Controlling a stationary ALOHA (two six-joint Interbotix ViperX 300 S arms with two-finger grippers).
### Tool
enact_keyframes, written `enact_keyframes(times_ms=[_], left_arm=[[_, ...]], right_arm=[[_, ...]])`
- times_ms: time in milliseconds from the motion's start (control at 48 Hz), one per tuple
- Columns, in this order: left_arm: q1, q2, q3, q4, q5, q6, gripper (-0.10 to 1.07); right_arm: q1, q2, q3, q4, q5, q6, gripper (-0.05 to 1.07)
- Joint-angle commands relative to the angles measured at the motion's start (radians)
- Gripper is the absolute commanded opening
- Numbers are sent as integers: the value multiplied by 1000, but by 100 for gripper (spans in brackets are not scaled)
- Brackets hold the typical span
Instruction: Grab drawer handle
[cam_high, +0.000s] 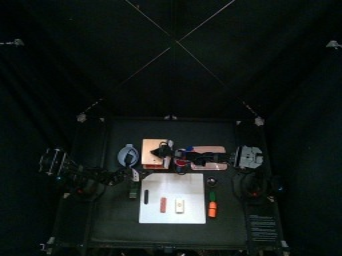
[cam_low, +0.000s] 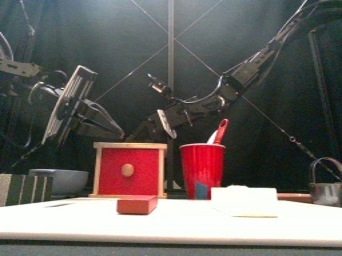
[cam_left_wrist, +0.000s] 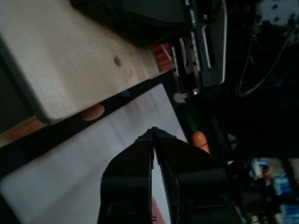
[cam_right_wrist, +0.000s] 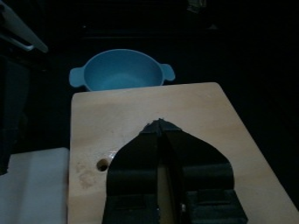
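- Missing the drawer handle (cam_low: 128, 170) is my main worry: it is a small tan wooden knob at the middle of the box (cam_low: 130, 149) face, and in the front view both my arms hang well above the box.
- My right gripper (cam_right_wrist: 162, 128) has its fingers together. It would have to part them before it met the handle, or it would only push the box back.
- I cannot tell how my left gripper (cam_left_wrist: 152, 136) stands. Its fingers look close at the tips, yet the angle hides the gap.
- The red cup (cam_low: 203, 170) stands just beside the box, on the side my right arm reaches in from. I judge that a low sweep from that side could tip it.
- A small red block (cam_low: 136, 205) lies in front of the box, and a white sheet (cam_high: 174, 192) covers the table there.
- The box looks light, so a pull without the other arm steadying it may drag it whole.
- My right wrist view shows a tan board (cam_right_wrist: 176, 109) beneath me and a blue bowl (cam_right_wrist: 121, 72) beyond it.
- The table (cam_low: 174, 230) is small and black, with black curtains (cam_low: 267, 40) shutting it in all round.
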Motion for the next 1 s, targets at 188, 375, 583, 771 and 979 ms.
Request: enact_keyframes(times_ms=[188,375,583,771,979], left_arm=[[3,37,-31,-34,-5,-259,88],[21,100,-66,-18,-5,-281,94],[51,170,-106,-5,-5,-278,94],[64,212,-118,-5,-6,-276,93],[91,242,-130,-8,-8,-275,93]], right_arm=[[-3,-11,-31,-31,28,5,1],[2,6,-41,-31,29,5,1],[2,12,-34,-31,31,5,1],[5,14,-23,-31,46,6,1],[11,14,-25,-31,48,6,1]])
